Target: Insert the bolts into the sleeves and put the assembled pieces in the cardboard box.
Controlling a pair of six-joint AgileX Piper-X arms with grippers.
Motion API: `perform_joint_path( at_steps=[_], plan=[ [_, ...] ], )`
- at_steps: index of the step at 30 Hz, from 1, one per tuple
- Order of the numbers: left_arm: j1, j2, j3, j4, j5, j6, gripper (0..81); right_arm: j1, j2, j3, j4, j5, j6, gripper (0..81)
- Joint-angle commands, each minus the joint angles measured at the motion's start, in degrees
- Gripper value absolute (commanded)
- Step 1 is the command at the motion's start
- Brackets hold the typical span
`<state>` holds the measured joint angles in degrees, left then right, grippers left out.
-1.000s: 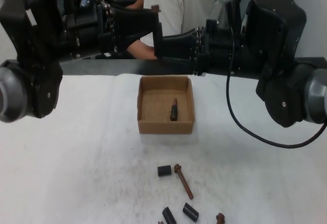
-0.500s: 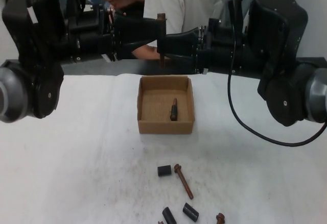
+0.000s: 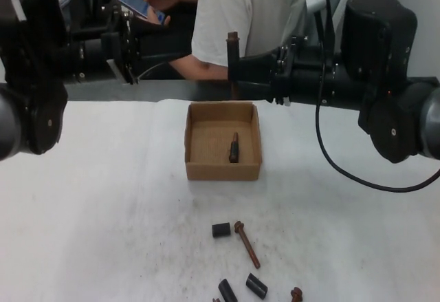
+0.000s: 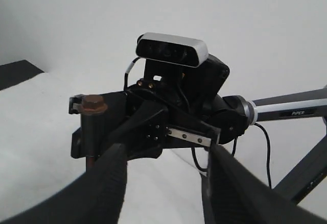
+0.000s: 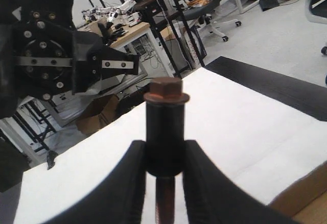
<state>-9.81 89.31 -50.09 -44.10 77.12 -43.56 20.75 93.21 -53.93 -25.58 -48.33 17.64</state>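
Above the far rim of the cardboard box (image 3: 222,172), in the high view, the right gripper (image 3: 234,68) held an assembled piece (image 3: 232,40) upright, while the left gripper (image 3: 128,49) had drawn back to its own side. Half a second earlier the two grippers had stood nose to nose over that piece. The parting suggested the insertion was finished and the piece had passed to one arm alone, leaving it only to be lowered into the box. One finished piece (image 3: 234,149) already lay inside, toward the box's right wall. On the bench (image 3: 103,212), nearer the camera and well apart from the box, loose bolts (image 3: 245,243) and several loose sleeves (image 3: 221,230) waited their turn.

In the left wrist view, the left gripper (image 4: 166,155) had its fingers spread wide with nothing between them. Beyond them the right gripper was seen carrying the piece, its bolt head (image 4: 93,104) standing just above the dark sleeve (image 4: 92,132).

In the right wrist view, the right gripper (image 5: 164,150) was clamped on the sleeve from both sides. The hexagonal bolt head sat on top of the sleeve and the shank showed below it. The left gripper stood farther off, well apart from the piece.
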Motion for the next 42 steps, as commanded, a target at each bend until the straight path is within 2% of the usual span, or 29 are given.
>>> perform_joint_path(
  at_steps=[1,10,19,21,23,25,29,31,34,36,38,42],
  plan=[
    [0.09,-1.01,-0.12,-0.23,1.00,-0.57,46.1,-0.51,0.25,-0.67,1.33,0.89,-2.34,0.8],
    [0.09,-4.42,-0.12,-0.23,1.84,-0.67,46.1,-0.86,5.45,-1.57,0.68,0.82,-1.58,0.8],
    [-0.49,-6.72,0.24,-0.23,2.68,-3.04,45.9,-1.34,14.40,-10.90,4.67,1.26,0.39,0.8],
    [-0.29,-6.72,1.57,-0.23,0.92,-2.00,42.7,-1.51,16.19,-13.01,7.02,1.26,0.38,0.8],
    [0.45,-6.72,3.82,0.51,-0.37,2.14,34.4,-1.49,17.17,-14.55,8.84,1.38,0.12,0.8],
    [1.36,-6.72,5.89,3.94,-1.92,5.87,31.8,-1.49,17.39,-15.50,10.81,1.94,-1.40,0.8],
    [3.74,-6.72,8.88,19.68,-9.70,21.65,31.8,-1.49,17.39,-15.89,11.64,2.10,-1.84,0.8],
    [4.40,-6.72,8.75,34.00,-18.13,34.90,32.0,-1.49,17.39,-15.86,11.64,1.83,-1.52,0.8],
    [4.49,-6.72,7.62,49.81,-35.74,52.50,32.0,-1.49,17.39,-15.86,11.64,1.65,-0.89,0.8],
    [3.92,-6.72,6.93,56.46,-44.04,60.80,32.0,-1.49,17.39,-15.86,11.64,1.65,-0.89,0.8],
    [3.42,-6.72,6.72,59.01,-48.60,63.06,32.0,-1.49,17.39,-15.86,11.76,1.65,-0.90,0.8],
    [2.77,-6.72,6.32,58.48,-49.89,62.32,32.0,-1.49,17.39,-15.86,14.62,2.60,-2.75,0.8]
  ],
)
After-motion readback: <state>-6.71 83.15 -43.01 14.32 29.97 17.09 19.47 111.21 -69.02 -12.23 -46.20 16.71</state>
